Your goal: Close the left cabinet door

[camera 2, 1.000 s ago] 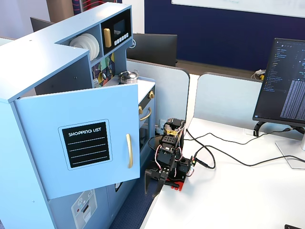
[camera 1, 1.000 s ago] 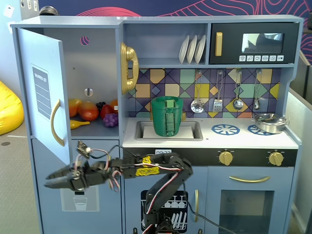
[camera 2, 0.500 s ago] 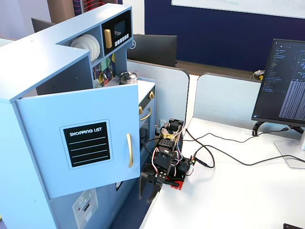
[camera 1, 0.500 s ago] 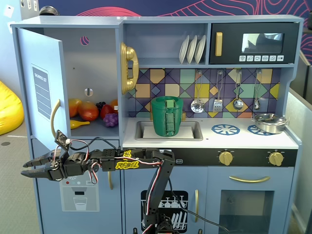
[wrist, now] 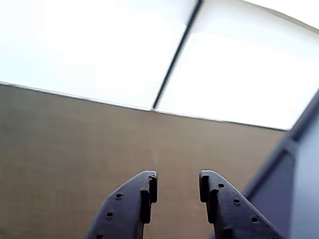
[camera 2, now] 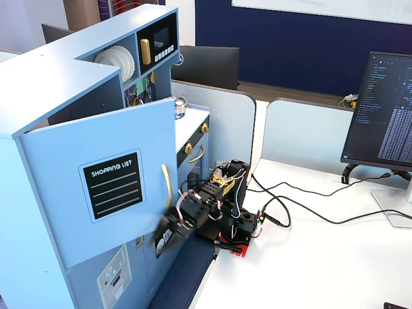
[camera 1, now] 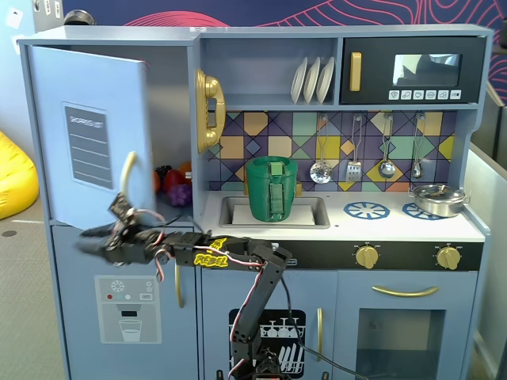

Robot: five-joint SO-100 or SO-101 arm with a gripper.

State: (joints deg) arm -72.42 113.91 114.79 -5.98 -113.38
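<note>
The left cabinet door [camera 1: 87, 131] stands partly open, swung out from the upper left compartment of the toy kitchen [camera 1: 341, 237], its shopping-list panel [camera 2: 114, 184] and curved gold handle [camera 2: 166, 185] facing outward. In both fixed views it hangs just above the claw [camera 1: 89, 244], its lower edge close over the claw's tip.

The claw reaches out at the end of the arm [camera 1: 238, 261], low and in front of the door, blurred in both fixed views. The wrist view shows the claw [wrist: 178, 185] with a moderate gap between its two dark fingers [wrist: 130, 204] and nothing between them; ahead of it lie only a dull brown surface and bright pale panels, too washed out to name.

Behind the claw, inside the open compartment, toy fruit [camera 1: 173, 186] sits on the shelf. Below the claw is the lower door with the ice dispenser picture [camera 1: 127, 309]. The arm's base [camera 2: 235, 228] sits on the white worktop [camera 2: 322, 257] beside the kitchen, cables trailing away toward a monitor [camera 2: 383, 116].

The step in hand looks like the approach, or the start of the push: no contact with the door can be confirmed. Next, the claw likely needs to rise against the door's outer face near its free edge, by the handle, and press it toward the cabinet until it sits flush. No grip seems needed.
</note>
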